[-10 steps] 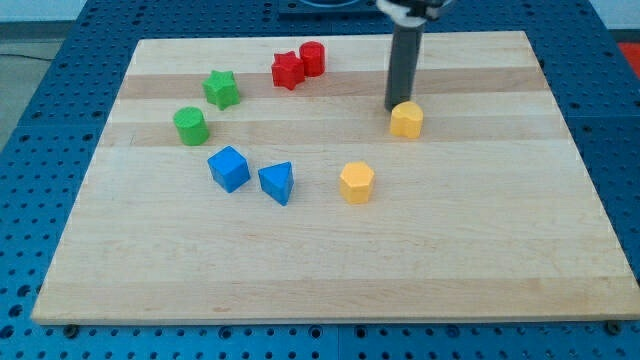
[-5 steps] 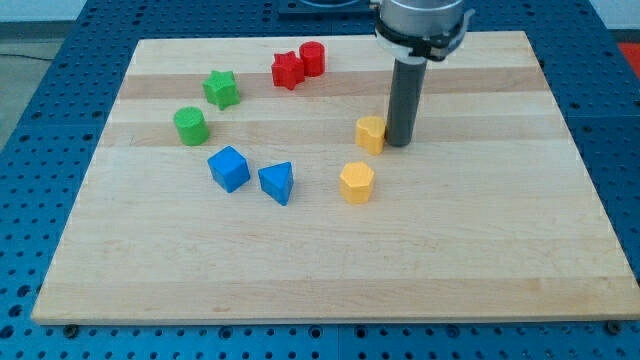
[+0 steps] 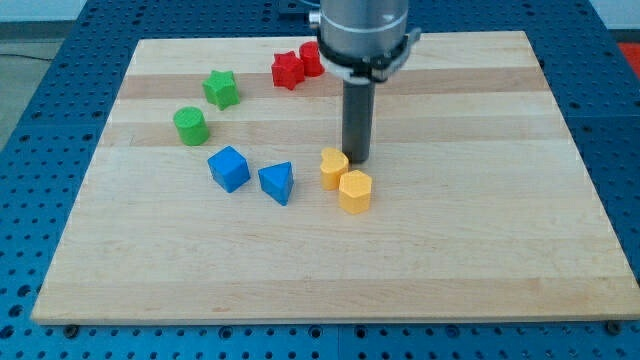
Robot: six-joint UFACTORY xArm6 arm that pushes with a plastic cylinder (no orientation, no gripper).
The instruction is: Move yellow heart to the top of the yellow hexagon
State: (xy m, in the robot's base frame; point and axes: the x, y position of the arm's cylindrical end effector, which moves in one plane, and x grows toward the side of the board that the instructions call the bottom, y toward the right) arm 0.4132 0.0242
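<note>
The yellow heart (image 3: 333, 168) lies near the board's middle, touching the yellow hexagon (image 3: 355, 191) on the hexagon's upper left. My tip (image 3: 357, 160) rests on the board just right of the heart's top, touching or nearly touching it, and directly above the hexagon in the view. The dark rod rises from the tip toward the view's top.
A blue triangle (image 3: 277, 183) and a blue cube (image 3: 229, 168) lie left of the heart. A green cylinder (image 3: 190, 126) and a green star (image 3: 222, 89) sit at the upper left. A red star (image 3: 287, 70) and a red cylinder (image 3: 311, 57) sit at the top, partly behind the arm.
My tip has swept left and down the view, pushing the yellow heart from the right of the middle to the hexagon's upper left. The hexagon has shifted slightly down the view and turned a little.
</note>
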